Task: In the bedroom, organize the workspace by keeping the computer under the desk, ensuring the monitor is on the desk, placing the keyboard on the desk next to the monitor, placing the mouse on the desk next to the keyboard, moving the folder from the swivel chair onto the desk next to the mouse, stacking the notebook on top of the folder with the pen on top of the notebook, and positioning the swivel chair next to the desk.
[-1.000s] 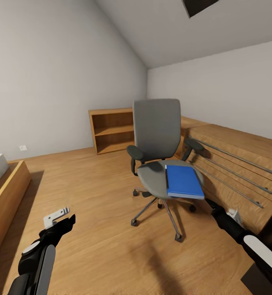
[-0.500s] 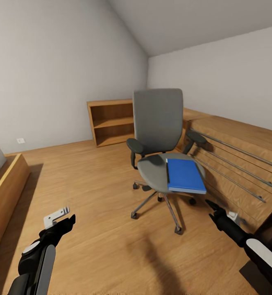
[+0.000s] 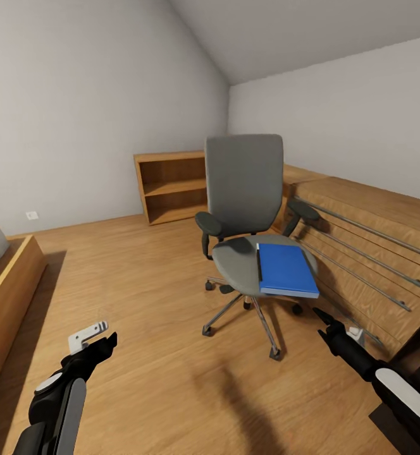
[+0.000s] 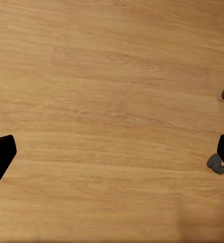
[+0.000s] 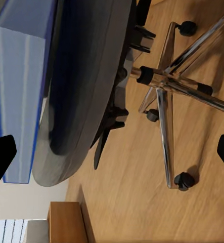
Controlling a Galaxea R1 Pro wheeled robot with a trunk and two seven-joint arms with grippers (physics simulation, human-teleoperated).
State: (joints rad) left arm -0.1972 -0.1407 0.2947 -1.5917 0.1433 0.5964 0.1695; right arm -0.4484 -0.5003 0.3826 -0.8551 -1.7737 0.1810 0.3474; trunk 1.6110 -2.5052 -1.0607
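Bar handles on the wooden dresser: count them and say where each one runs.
3 long bar handles on the dresser at the right, stacked: top, middle, lowest. More may sit lower, hidden behind the right claw and its arm.

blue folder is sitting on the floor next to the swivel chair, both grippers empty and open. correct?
Not quite. The blue folder lies on the seat of the swivel chair, not on the floor, as the head view shows. The rest holds: left gripper and right gripper are empty, jaws apart.
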